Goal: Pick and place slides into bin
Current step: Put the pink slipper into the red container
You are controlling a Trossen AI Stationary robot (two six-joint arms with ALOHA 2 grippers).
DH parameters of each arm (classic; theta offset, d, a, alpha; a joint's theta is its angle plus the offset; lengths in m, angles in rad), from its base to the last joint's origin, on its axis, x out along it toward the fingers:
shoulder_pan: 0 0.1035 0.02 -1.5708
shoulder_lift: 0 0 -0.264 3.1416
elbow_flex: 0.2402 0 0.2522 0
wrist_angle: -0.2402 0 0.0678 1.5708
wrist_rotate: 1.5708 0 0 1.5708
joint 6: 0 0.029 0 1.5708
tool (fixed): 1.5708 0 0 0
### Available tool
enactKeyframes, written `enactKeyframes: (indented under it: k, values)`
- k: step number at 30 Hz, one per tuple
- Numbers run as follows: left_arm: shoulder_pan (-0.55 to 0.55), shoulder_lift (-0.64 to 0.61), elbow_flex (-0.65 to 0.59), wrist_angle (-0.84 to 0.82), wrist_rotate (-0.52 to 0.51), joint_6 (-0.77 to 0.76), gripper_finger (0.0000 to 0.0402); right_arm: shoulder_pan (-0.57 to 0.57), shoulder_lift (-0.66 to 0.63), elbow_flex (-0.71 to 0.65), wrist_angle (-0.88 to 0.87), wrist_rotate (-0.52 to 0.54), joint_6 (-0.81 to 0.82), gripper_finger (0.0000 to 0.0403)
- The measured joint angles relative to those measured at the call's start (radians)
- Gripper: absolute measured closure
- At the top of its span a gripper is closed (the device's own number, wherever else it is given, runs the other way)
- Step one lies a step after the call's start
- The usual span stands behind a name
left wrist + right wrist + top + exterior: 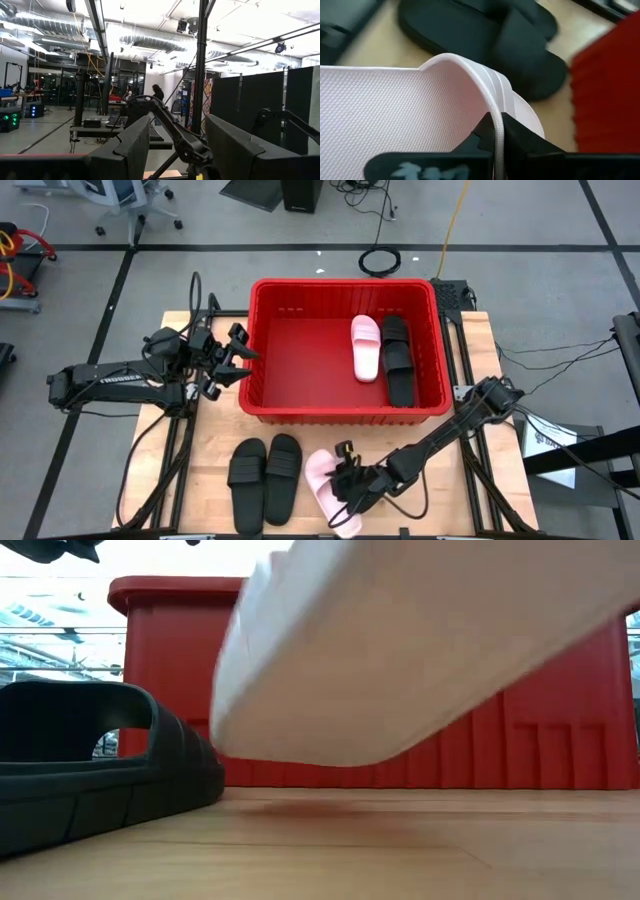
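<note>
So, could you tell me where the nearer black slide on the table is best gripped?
Probably the wide strap of the black slide: it arches clear of the sole, giving an edge to pinch. Come from above; the other black slide lies close alongside, and the table blocks a low approach.

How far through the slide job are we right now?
Two slides look done: one pink and one black lie in the red bin. In hand: the right claw grips the second pink slide, lifted off the table. Left: two black slides on the table. The left claw waits by the bin.
</note>
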Motion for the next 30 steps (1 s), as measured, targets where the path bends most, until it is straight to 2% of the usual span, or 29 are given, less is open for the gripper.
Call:
enactKeyframes:
  k: [6,14,23,30]
  values:
    - [0.0,0.0,0.0,0.0,-0.013,0.006,0.0204,0.004,-0.054,0.0,0.072,-0.208,-0.017,0.0397]
    - [0.0,0.0,0.0,0.0,-0.016,0.0,0.0204,0.003,-0.089,0.0,0.258,-0.407,-0.235,0.0397]
    - [0.0,0.0,0.0,-0.001,-0.016,0.0,0.0204,0.003,-0.168,0.002,0.419,-0.525,-0.539,0.0397]
    - [0.0,0.0,0.0,-0.005,-0.016,0.0,0.0204,0.003,-0.26,0.002,0.467,-0.55,-0.825,0.0397]
